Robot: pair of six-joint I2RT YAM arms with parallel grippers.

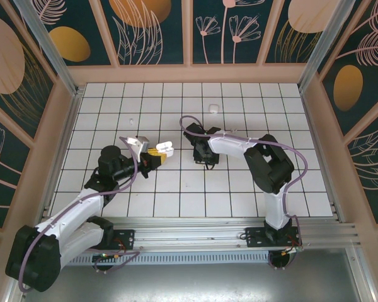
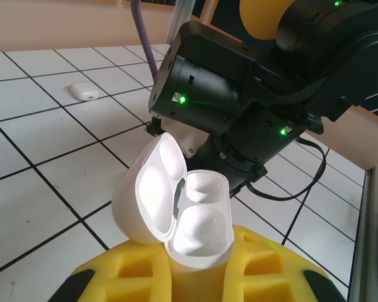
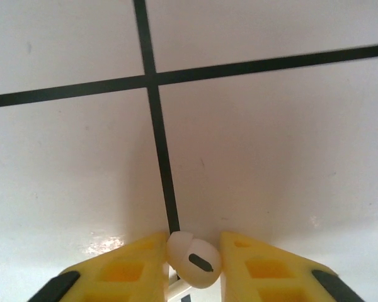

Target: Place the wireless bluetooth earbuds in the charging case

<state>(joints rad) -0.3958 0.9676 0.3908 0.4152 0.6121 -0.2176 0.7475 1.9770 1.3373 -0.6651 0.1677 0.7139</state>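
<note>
Charging case point(image 2: 195, 217), lid open, sits clamped in the left pincer point(image 1: 159, 153) left of centre; the right pincer point(image 3: 193, 267) nips one earbud point(image 3: 194, 258) down at the table point(image 3: 271, 126); another earbud point(image 2: 84, 91) lies farther back.

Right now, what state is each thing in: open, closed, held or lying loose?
charging case: lid open, clamped in the left fingers.
earbud: pinched between the right fingers, low by the tiles.
second earbud: lying loose on the tiles, untouched.
</note>
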